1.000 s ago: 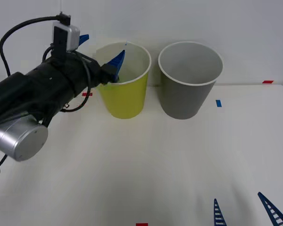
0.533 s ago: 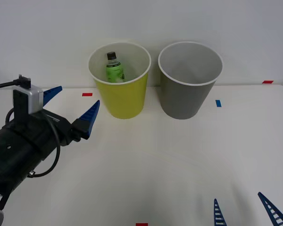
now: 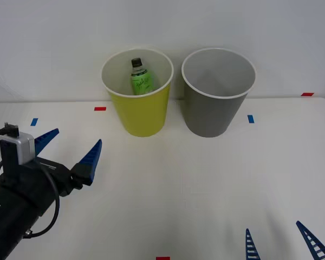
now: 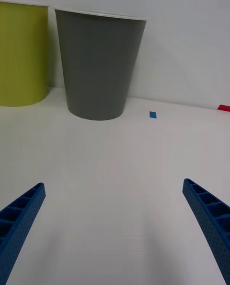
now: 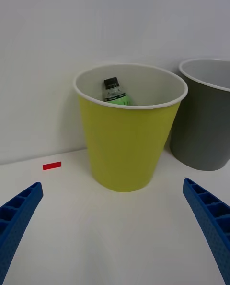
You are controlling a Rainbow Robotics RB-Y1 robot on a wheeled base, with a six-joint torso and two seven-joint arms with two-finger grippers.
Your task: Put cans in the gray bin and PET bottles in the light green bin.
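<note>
Left tool (image 3: 69,149) pulled back lower-left, spread, empty; PET bottle (image 3: 142,79) resting in light green bin (image 3: 138,116).

Green-labelled PET bottle (image 3: 141,77) inside light green bin (image 3: 141,111), beside gray bin (image 3: 214,111)

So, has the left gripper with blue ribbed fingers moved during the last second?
Yes. The left gripper, open, has drawn back from the yellow-green round bin toward the robot, well above the table.
</note>
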